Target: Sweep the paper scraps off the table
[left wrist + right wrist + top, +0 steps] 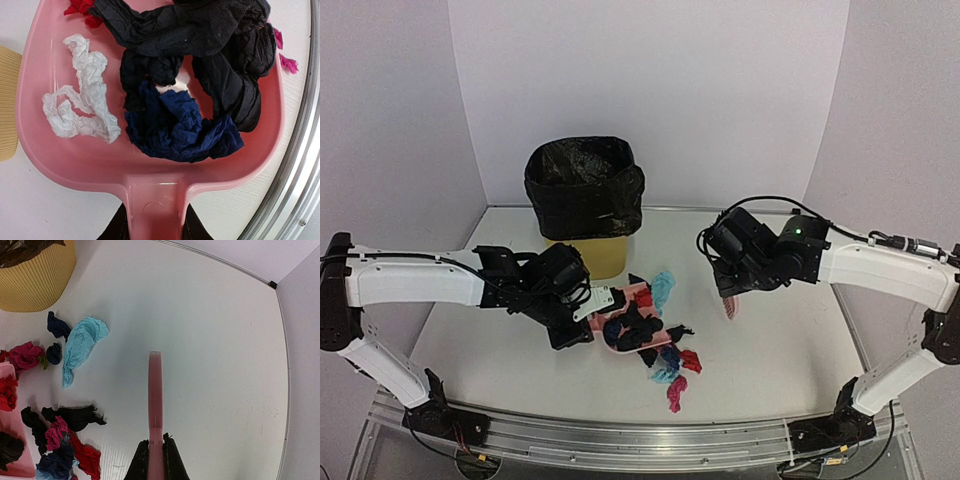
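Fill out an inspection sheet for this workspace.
Surface: white table, no spills seen.
Job's things: scraps in white, navy and black lie in the dustpan; light blue, pink, red, navy and black ones lie loose on the table beside it.
Clutter: nothing seen.
Tools: left tool shut on the dustpan handle; right tool shut on the brush, apart from the scraps.
Cables: a black cable loops over the right arm; wires at both bases.
Surroundings: yellow bin with black liner at the back; white walls; rail in front.
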